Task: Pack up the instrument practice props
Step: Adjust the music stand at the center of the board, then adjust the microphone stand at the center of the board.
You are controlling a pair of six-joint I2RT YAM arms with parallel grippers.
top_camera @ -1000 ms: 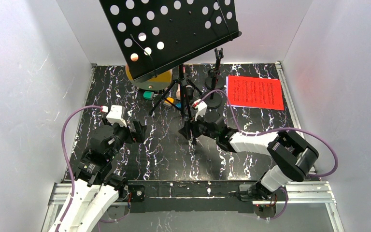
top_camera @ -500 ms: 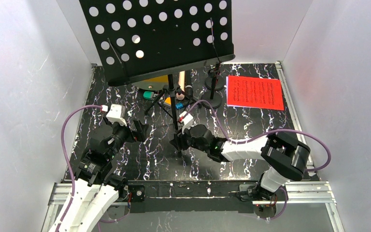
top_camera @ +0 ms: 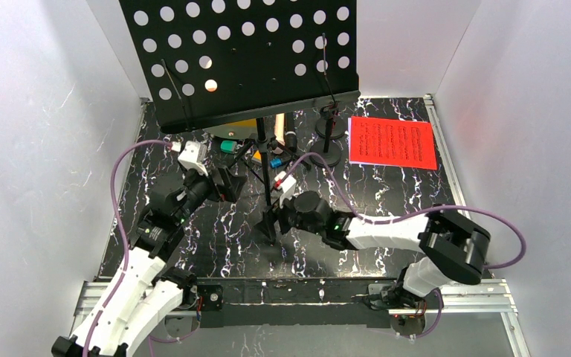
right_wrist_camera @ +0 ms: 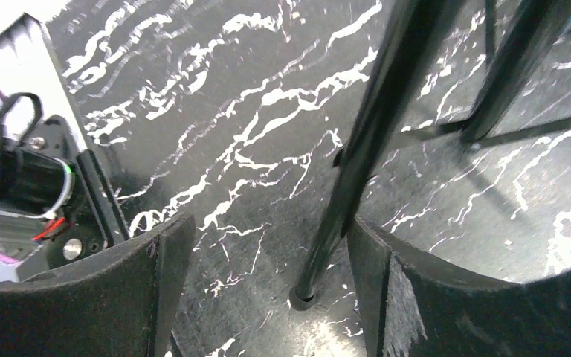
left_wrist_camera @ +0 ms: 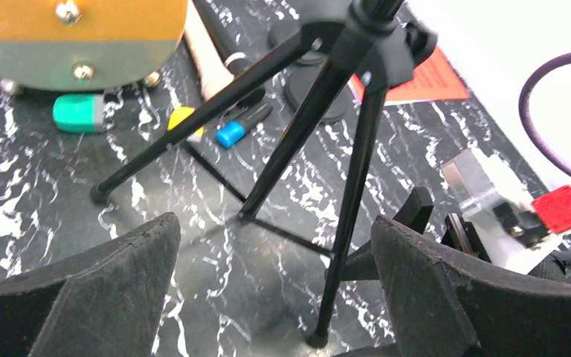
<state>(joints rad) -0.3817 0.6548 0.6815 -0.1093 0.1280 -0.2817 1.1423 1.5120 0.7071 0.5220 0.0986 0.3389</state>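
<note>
From above, the music rack stood near the worktop's far edge, its near tripod leg between the fingers of the right pincer. The rack looked top-heavy, so a pull on that one leg could have toppled it onto the mic holders behind. A second before, the rack stood further toward the right edge. The left pincer had then hung back, and had since reached in toward the tripod.

At the left wrist, the left pincer gaped fully and held nothing. The legs stood just ahead, where a careless advance could knock one.

At the right wrist, the right pincer stood open astride the leg's foot, unclamped, so the leg could slip free.
</note>
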